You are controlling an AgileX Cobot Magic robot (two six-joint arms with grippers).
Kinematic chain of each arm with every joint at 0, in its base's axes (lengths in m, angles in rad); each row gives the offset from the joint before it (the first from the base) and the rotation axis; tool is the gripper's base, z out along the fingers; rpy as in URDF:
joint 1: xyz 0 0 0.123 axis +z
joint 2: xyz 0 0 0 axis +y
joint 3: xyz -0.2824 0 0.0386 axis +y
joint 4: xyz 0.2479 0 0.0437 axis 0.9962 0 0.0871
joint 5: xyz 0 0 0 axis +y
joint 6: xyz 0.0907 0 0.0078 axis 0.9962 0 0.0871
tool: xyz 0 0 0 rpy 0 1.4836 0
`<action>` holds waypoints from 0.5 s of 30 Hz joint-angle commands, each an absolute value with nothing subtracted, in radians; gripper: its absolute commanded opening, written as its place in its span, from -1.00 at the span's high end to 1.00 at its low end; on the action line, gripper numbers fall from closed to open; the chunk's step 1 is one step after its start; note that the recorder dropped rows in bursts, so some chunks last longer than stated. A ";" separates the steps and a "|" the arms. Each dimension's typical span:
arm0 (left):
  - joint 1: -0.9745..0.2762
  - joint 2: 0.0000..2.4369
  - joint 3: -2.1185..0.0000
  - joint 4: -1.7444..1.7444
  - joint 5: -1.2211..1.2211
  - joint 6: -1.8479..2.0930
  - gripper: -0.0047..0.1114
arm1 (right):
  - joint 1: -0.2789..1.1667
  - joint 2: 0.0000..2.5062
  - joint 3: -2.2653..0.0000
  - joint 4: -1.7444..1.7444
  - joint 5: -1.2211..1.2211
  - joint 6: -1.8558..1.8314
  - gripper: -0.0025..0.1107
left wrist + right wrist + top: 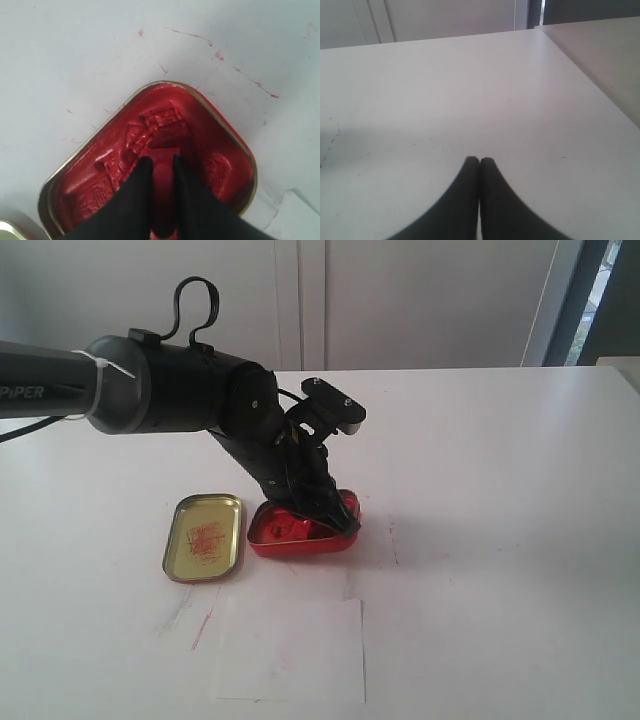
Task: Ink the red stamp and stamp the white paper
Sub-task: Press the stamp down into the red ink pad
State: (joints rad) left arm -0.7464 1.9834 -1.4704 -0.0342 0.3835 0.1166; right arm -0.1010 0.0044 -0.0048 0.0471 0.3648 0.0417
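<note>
My left gripper [161,165] is shut on the red stamp [164,187], holding its knob handle between the black fingers. The stamp's block end presses into the red ink of the rectangular ink tin [220,150]. From the exterior view the left gripper [318,520] reaches down into the ink tin [275,538], and the stamp itself is hidden behind the fingers. The white paper [290,650] lies flat in front of the tin, near the table's front edge. My right gripper [479,161] is shut and empty above bare table; it does not show in the exterior view.
The tin's open gold lid [204,536], smeared with red ink, lies just left of the ink tin. Red ink streaks [250,80] mark the white table [500,490] around the tin. A table edge [585,75] runs along one side of the right wrist view.
</note>
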 commanded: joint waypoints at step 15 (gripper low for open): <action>-0.751 1.953 -1.479 -0.037 0.375 0.108 0.92 | -0.099 0.000 0.000 0.048 0.357 0.039 0.96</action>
State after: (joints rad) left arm -0.7464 1.9672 -1.4773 -0.0342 0.3698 0.1149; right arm -0.1010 0.0044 -0.0048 0.0471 0.3648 0.0417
